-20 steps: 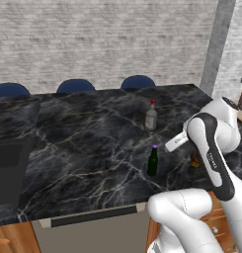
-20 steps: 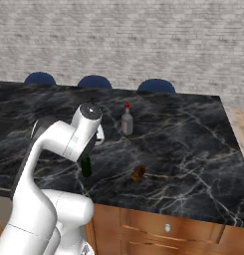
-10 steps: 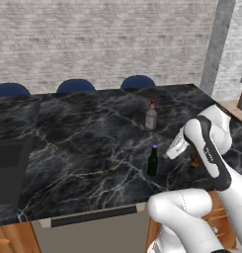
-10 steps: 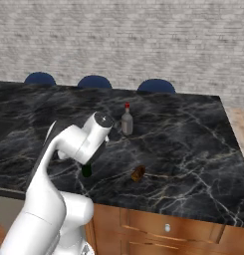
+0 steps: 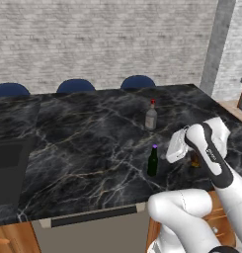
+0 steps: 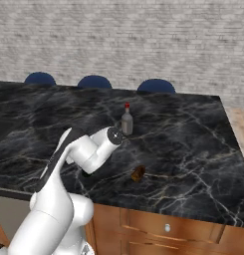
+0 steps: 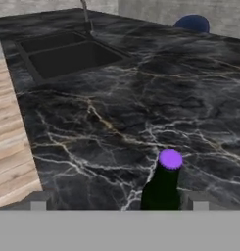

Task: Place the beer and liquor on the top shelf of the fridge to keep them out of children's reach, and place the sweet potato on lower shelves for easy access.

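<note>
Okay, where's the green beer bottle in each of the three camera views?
Left base view: beer right of centre, just left of the arm.
Right base view: I can't make it out; the arm covers that spot.
Hand view: bottom centre, purple cap up, between the fingers.
Shared landmark: the black marble counter.

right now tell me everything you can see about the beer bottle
The beer is a slim dark green glass bottle with a narrow neck and small purple cap. It stands upright on the black marble counter near its front edge, nearer than the liquor. Nothing grips it; the open tool sits close behind it, fingertips either side.
</note>
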Controlling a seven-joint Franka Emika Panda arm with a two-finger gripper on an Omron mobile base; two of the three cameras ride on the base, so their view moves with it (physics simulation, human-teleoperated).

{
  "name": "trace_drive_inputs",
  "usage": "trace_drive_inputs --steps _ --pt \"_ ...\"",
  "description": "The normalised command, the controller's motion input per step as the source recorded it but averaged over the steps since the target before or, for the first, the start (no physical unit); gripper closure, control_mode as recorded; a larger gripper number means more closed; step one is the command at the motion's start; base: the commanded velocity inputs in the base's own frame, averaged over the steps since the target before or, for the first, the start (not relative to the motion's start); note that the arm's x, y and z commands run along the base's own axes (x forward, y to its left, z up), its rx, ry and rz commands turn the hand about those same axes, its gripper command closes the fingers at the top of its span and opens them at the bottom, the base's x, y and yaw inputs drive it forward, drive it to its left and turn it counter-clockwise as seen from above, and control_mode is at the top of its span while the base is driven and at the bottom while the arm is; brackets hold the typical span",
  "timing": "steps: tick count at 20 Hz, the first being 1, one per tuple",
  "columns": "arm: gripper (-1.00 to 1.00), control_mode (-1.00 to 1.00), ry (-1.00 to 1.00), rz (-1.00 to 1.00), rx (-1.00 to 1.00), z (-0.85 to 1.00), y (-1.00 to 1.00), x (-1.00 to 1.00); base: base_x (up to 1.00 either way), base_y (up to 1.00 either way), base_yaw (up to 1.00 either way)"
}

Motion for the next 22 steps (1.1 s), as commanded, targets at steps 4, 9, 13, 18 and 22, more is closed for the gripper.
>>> trace_drive_inputs --steps 4,9,13,18,22 --pt "-1.00 -1.00 -0.13 0.06 0.05 -0.19 0.00 0.16 0.00 0.00 0.00" --pt "-1.00 -1.00 -0.08 0.04 0.03 -0.16 0.00 0.20 0.00 0.00 0.00" --pt "-1.00 -1.00 -0.07 0.02 0.01 -0.19 0.00 0.23 0.00 0.00 0.00" --pt "-1.00 -1.00 -0.05 0.02 0.00 -0.21 0.06 0.24 0.00 0.00 0.00" --pt "-1.00 -1.00 0.00 0.00 0.00 -0.16 0.09 0.29 0.00 0.00 0.00"
